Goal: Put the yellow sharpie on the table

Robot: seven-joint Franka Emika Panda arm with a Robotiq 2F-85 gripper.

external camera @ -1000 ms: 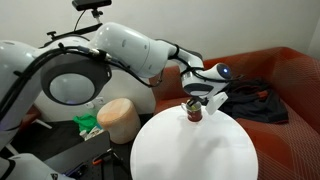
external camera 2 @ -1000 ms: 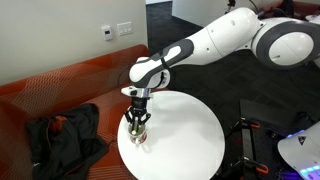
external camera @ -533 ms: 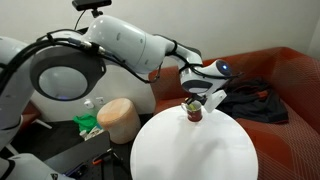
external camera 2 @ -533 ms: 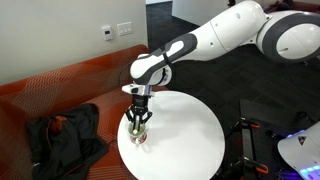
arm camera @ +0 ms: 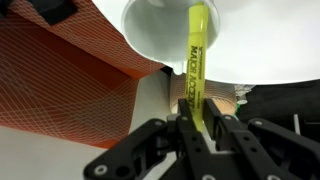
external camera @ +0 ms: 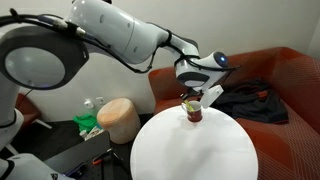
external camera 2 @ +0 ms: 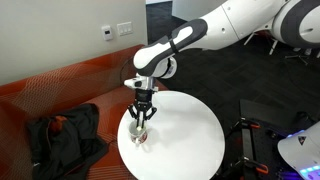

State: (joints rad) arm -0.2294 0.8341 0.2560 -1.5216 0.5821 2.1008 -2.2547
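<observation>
In the wrist view my gripper (arm camera: 197, 106) is shut on the yellow sharpie (arm camera: 196, 55). The sharpie sticks out past the fingertips, over the cup. In both exterior views the gripper (external camera: 193, 98) (external camera 2: 141, 117) hangs pointing down just above the small red cup (external camera: 194, 113) (external camera 2: 138, 131). The cup stands near the table's (external camera: 200, 150) (external camera 2: 185, 135) edge on the couch side. The cup is in the wrist view. The sharpie is small but can be made out in the exterior views.
A red-brown couch (external camera: 290, 75) (external camera 2: 70, 85) curves round the table, with a black bundle of cloth (external camera: 250, 100) (external camera 2: 60, 135) on its seat. A tan cylinder (external camera: 118, 118) and a green object (external camera: 88, 124) lie beside the table, near the robot base.
The gripper has risen slightly above the red cup, still over the same spot. The arm's upper links have swung and lifted.
</observation>
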